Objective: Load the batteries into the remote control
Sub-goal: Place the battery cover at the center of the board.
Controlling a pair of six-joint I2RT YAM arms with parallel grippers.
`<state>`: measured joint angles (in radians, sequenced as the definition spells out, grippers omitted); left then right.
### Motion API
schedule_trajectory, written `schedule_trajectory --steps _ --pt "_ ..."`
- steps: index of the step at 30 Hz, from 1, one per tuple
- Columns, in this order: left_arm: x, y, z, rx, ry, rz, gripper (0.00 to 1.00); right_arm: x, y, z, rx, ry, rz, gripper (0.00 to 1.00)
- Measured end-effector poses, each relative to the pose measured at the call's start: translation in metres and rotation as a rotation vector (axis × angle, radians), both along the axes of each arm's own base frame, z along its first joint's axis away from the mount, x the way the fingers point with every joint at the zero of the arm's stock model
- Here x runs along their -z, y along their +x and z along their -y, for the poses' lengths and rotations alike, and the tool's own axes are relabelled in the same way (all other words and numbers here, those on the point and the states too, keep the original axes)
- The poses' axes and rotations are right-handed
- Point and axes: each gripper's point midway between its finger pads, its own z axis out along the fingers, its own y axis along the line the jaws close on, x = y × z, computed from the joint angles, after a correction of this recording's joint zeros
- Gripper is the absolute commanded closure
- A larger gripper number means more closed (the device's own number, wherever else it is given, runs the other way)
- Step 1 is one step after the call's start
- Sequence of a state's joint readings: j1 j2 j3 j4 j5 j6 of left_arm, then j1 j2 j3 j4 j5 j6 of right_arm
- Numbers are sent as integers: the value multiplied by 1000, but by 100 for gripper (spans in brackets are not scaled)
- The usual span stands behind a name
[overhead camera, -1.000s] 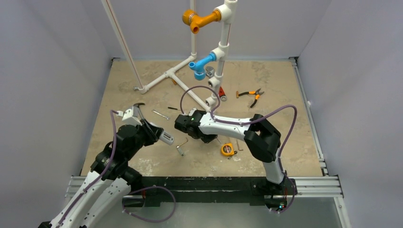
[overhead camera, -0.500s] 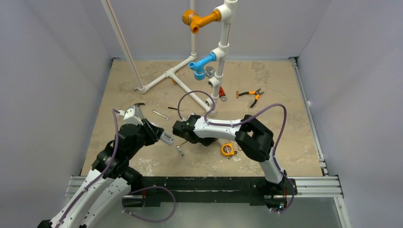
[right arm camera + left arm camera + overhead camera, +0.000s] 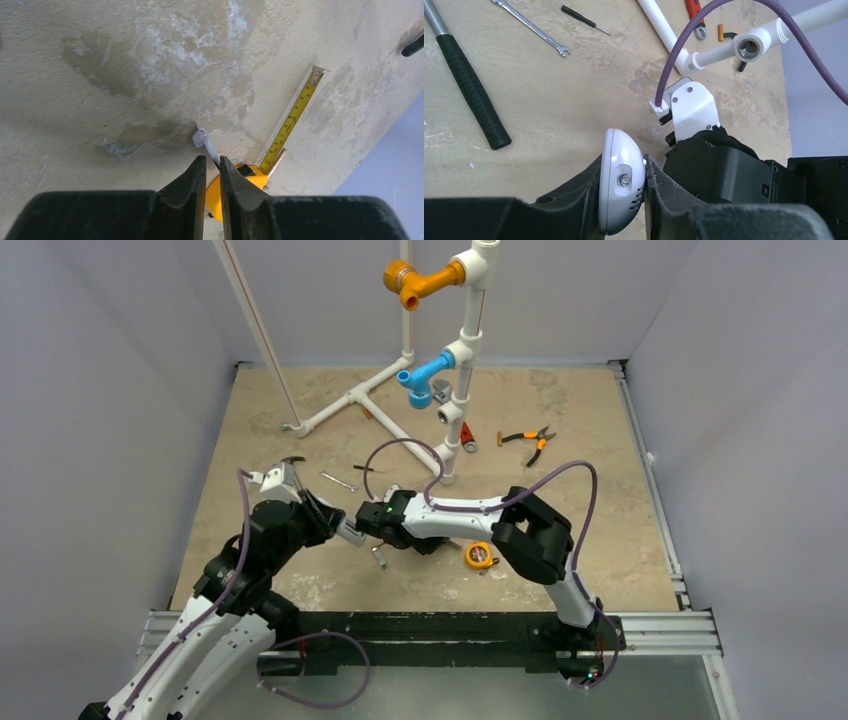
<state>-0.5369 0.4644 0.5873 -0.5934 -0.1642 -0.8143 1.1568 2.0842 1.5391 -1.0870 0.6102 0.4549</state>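
My left gripper [image 3: 623,159] is shut on the white remote control [image 3: 621,192], gripping its sides with its rounded end facing the camera. In the top view the remote [image 3: 350,532] sticks out toward the right arm. My right gripper [image 3: 366,523] hovers low over the table near the tape measure. In the right wrist view its fingers [image 3: 212,159] are nearly together with only a slim gap and a thin white plate, seen edge-on, between them. A slim copper-coloured allen key lies by the tape measure's blade. A small orange cylinder [image 3: 720,32], perhaps a battery, lies by the pipe.
A yellow tape measure [image 3: 480,555] lies under the right arm. A hammer [image 3: 469,90], wrench [image 3: 531,27], screwdriver [image 3: 584,19], allen key [image 3: 380,555], orange pliers [image 3: 528,440], red-handled tool [image 3: 467,436] and a PVC pipe frame [image 3: 440,390] stand around.
My right arm has shifted slightly left and nearer, lowering its gripper toward the table. The left arm and the remote have stayed still.
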Motion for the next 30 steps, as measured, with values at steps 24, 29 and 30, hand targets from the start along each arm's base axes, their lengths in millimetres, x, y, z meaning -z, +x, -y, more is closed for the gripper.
schedule_trajectory --steps 24,29,30 --pt "3 0 0 7 14 -9 100 -16 -5 -28 24 332 -55 69" --pt "2 0 0 7 19 -5 100 -44 22 -27 66 544 -18 67" --pt "1 0 0 9 21 -4 100 -48 24 -27 64 571 -17 66"
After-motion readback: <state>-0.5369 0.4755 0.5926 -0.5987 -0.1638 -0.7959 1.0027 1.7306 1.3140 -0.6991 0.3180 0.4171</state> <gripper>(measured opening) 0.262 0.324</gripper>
